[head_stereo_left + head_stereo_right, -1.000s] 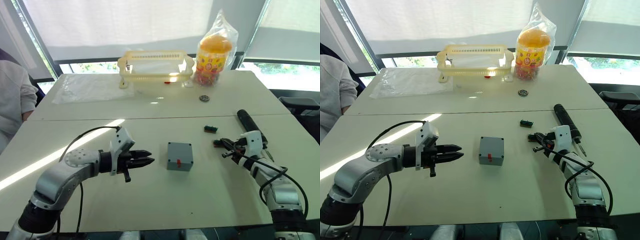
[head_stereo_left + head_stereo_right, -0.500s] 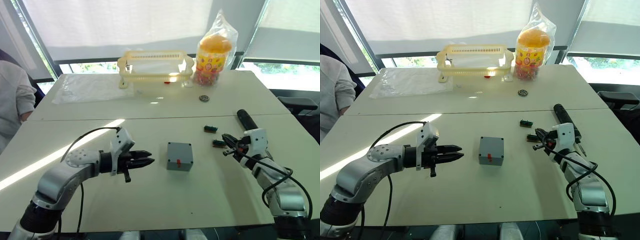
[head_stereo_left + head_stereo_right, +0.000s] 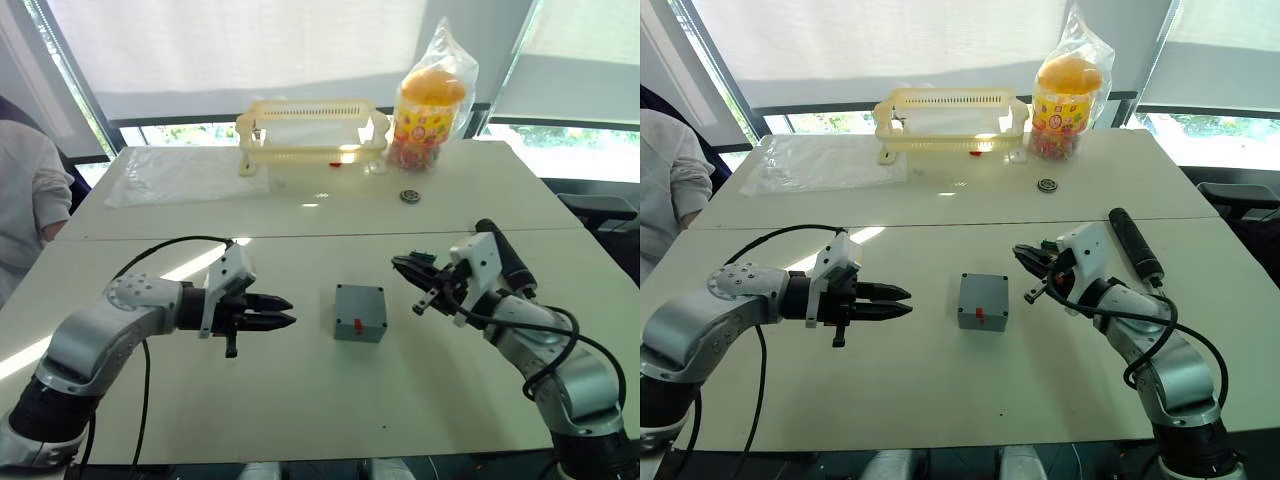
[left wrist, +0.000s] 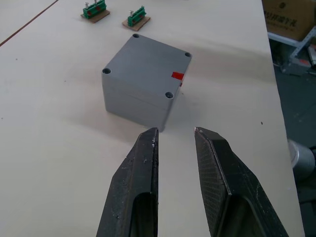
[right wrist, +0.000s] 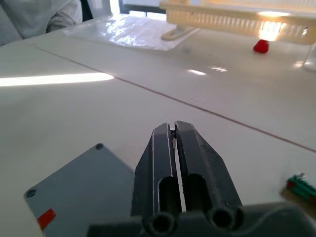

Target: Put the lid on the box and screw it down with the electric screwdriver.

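Your right tool (image 3: 1032, 262) has swung in from beside the electric screwdriver (image 3: 1134, 244) toward the box (image 3: 983, 300), fingers pinched shut on something tiny. Lid (image 4: 145, 60) already sits on the box mid-desk. Left tool (image 3: 898, 302) waits slightly open beside it, so looks like a screw's coming.

Box (image 4: 140, 81): grey plastic, showing matt and smooth. Table (image 3: 300, 390): cream top, smooth, gleaming faintly under sunlight. Basket (image 3: 312, 130): pale yellow slotted plastic, glossy. Bag (image 3: 435, 95): clear crinkled film, shining. Gripper fingers (image 4: 217, 197): black, showing finely textured pads.
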### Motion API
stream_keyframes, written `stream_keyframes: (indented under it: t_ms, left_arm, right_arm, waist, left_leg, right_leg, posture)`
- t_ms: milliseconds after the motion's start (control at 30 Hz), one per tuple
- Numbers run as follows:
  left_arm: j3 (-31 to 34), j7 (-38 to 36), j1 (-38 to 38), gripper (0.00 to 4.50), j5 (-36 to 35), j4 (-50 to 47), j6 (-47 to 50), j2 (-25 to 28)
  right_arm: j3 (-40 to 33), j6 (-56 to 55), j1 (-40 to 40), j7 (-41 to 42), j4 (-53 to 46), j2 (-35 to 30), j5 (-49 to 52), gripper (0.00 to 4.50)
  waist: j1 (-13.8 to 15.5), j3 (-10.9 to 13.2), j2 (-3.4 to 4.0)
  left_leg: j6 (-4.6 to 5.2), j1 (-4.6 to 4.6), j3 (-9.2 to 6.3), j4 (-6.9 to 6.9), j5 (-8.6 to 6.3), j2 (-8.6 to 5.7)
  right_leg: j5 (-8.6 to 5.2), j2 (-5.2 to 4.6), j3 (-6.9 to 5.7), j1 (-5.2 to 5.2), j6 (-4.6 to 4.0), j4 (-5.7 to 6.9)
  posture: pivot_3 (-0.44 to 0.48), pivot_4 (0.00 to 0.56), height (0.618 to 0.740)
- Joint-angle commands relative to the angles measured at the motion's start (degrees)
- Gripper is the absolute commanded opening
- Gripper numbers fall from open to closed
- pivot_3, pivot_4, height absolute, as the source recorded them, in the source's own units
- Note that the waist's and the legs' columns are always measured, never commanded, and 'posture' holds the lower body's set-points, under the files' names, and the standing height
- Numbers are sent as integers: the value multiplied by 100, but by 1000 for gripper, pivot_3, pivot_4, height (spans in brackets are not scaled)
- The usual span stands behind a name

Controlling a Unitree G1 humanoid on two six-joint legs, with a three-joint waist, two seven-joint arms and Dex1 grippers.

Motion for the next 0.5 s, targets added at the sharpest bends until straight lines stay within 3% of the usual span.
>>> stream_keyframes:
  t_ms: [33,500]
  left_arm:
    - [113,19,-124,1125,36,-17,-113,30]
    - [129,313,42,1125,-12,-193,-30,-116]
  right_arm:
    - [161,-141,39,63,-108,78,-49,26]
    - [275,-599,51,334,522,68,-444,26]
  waist:
    - [-7,0,0]
    - [-13,0,0]
  left_leg:
    - [0,-1,1,1,0,-1]
    - [0,-5,1,-1,0,0]
  right_leg:
    - [0,-1,1,0,0,-1]
    - [7,3,0,-8,12,1]
  posture:
    - [0,150,740]
    - [0,150,740]
